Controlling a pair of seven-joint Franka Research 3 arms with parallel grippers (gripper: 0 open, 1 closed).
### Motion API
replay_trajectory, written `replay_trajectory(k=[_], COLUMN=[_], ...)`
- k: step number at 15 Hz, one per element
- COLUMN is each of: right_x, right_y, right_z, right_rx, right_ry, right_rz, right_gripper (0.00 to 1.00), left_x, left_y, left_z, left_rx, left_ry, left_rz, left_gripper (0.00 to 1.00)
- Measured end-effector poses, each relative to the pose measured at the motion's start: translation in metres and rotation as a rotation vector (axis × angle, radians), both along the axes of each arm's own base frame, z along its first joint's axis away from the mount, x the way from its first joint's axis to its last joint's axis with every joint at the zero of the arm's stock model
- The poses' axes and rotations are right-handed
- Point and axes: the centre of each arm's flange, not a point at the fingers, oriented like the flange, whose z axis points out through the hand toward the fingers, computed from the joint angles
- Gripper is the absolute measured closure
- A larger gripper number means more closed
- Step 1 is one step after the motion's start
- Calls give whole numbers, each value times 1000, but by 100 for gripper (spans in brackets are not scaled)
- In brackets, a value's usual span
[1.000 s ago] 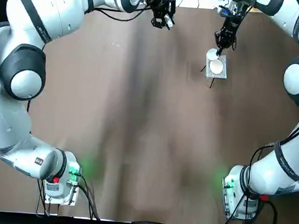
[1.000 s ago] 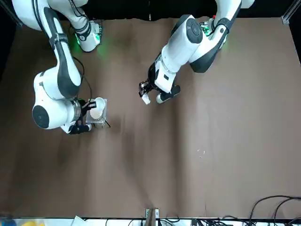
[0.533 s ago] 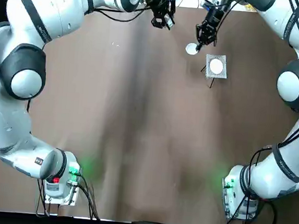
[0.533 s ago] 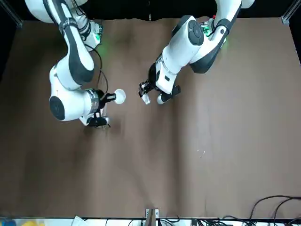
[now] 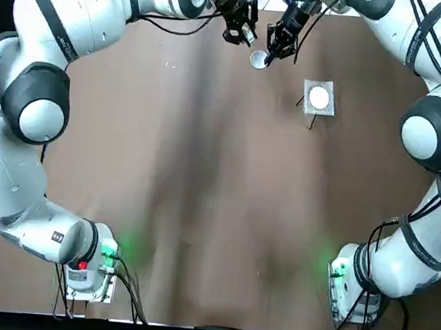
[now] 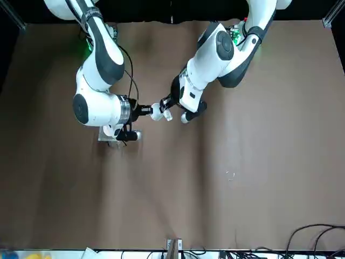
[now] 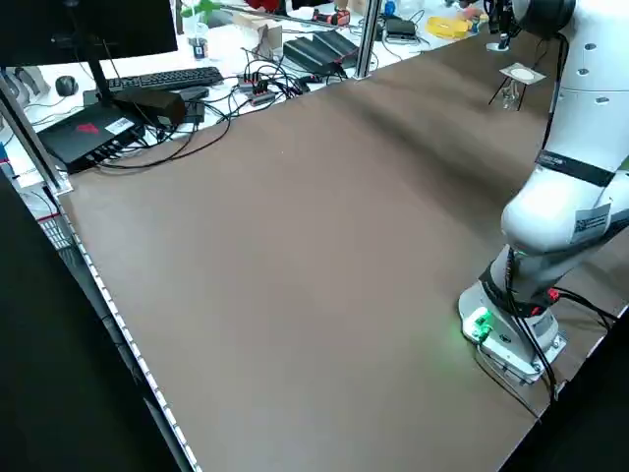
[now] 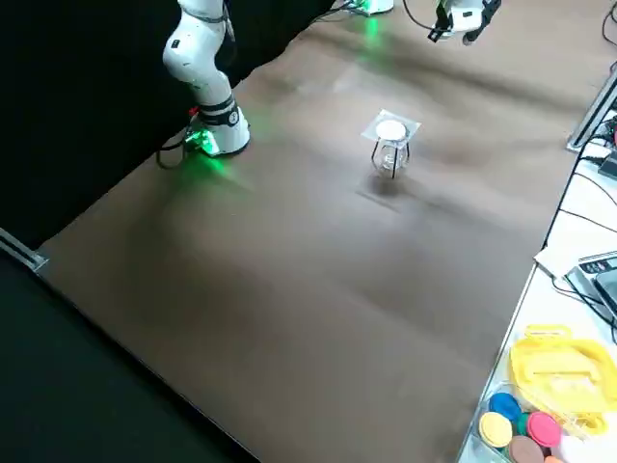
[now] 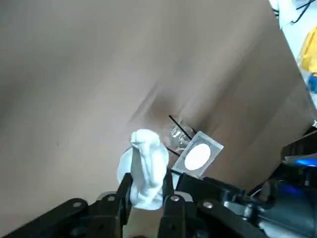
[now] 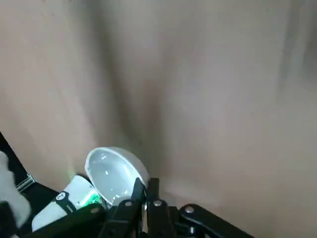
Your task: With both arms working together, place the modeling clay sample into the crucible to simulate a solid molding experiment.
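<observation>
Two arms meet over the far side of the brown table [image 5: 201,210], their grippers almost tip to tip. The left gripper [image 9: 146,186] pinches the one modeling clay sample [image 9: 146,168], an off-white elongated lump that stands up out of its two narrow-set fingers [image 9: 124,186]. In the front view the left gripper [image 6: 168,111] sits just beside the crucible [image 6: 156,112], with the clay at its tip.

The right gripper [image 10: 145,191] has its fingers closed on the rim of the single crucible [image 10: 115,173], a small white round cup held off the table, its glossy hollow open toward the wrist camera. From above, the crucible [image 5: 258,59] hangs just below the right gripper [image 5: 273,52] and a little to the side of the left gripper [image 5: 242,34]; cup and clay are near each other, and the clay is not inside the cup.

Away from both grippers, on the right arm's side, stands one grey square mesh pad [image 5: 319,98] on thin black legs, with a flat round white centre and nothing on top. In the left wrist view the pad [image 9: 210,146] lies beyond the clay.
</observation>
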Motion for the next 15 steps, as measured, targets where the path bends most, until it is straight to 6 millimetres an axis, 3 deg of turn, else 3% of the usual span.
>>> replay_trajectory(k=[5, 15], right_x=[11, 5], right_y=[-1, 9], right_z=[5, 5], right_rx=[28, 30], right_ry=[-56, -54], right_rz=[-57, -40], right_gripper=[95, 95], left_x=[-8, -17], left_y=[-5, -14], left_z=[-2, -2], left_rx=[14, 15], left_ry=[25, 27], left_rz=[-25, -59], left_gripper=[71, 71])
